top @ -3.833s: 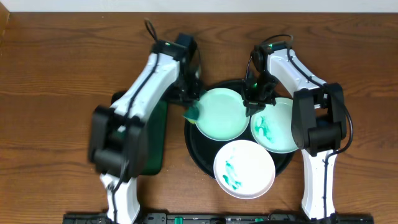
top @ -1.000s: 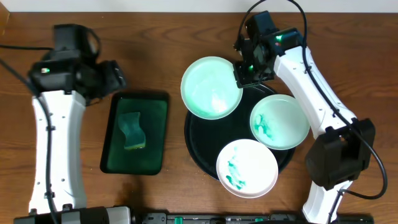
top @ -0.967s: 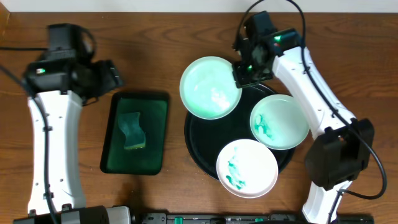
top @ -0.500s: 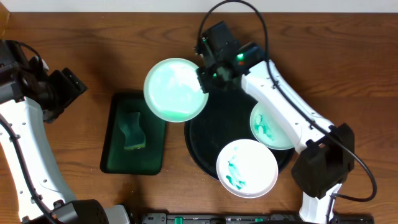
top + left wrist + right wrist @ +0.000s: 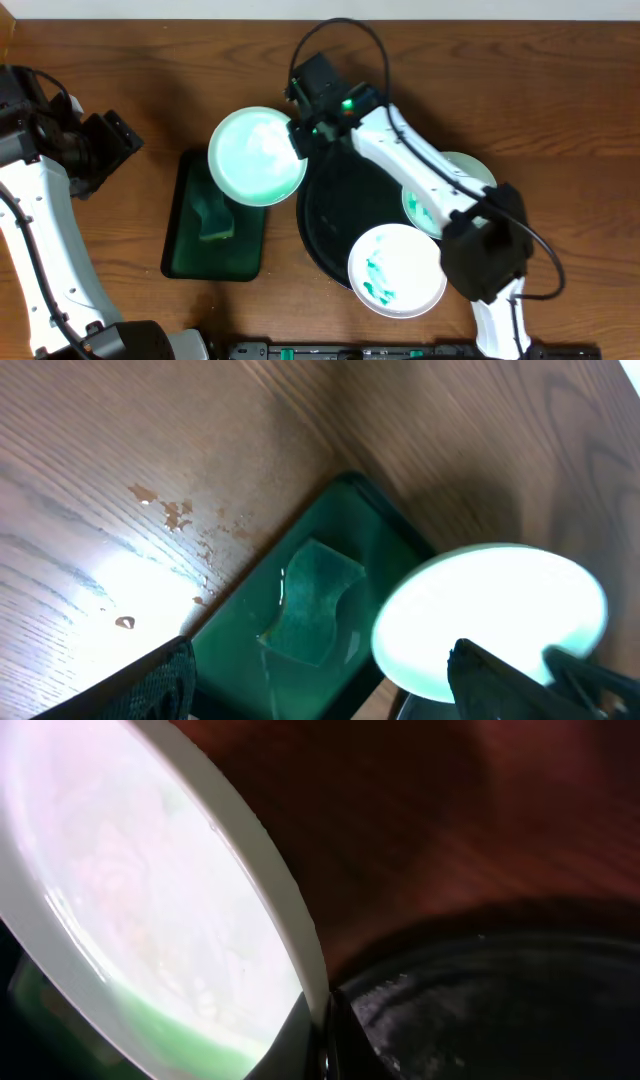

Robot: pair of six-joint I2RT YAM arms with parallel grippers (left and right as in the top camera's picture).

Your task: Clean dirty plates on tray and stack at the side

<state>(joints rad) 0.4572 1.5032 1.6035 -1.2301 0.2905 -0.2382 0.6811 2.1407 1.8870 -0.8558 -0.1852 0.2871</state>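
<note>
My right gripper (image 5: 300, 135) is shut on the right rim of a clean, pale-mint plate (image 5: 257, 156), holding it left of the black tray (image 5: 330, 215), over the table and the green tray's upper right corner. In the right wrist view the jaws (image 5: 322, 1040) pinch the plate's rim (image 5: 130, 900) beside the black tray (image 5: 500, 1010). Two plates with teal smears lie on the black tray: one at the front (image 5: 395, 270), one at the right (image 5: 455, 185), partly under my right arm. My left gripper (image 5: 110, 140) stands open at the far left, holding nothing (image 5: 325, 688).
A dark green rectangular tray (image 5: 190, 245) with a teal sponge (image 5: 212, 218) lies left of the black tray; the left wrist view shows the sponge (image 5: 312, 612) and held plate (image 5: 490, 615). Small drops (image 5: 170, 512) mark the wood.
My right arm has carried the clean plate leftwards off the black tray, to over the green tray's corner. My left arm swung out to the far left and now holds still.
</note>
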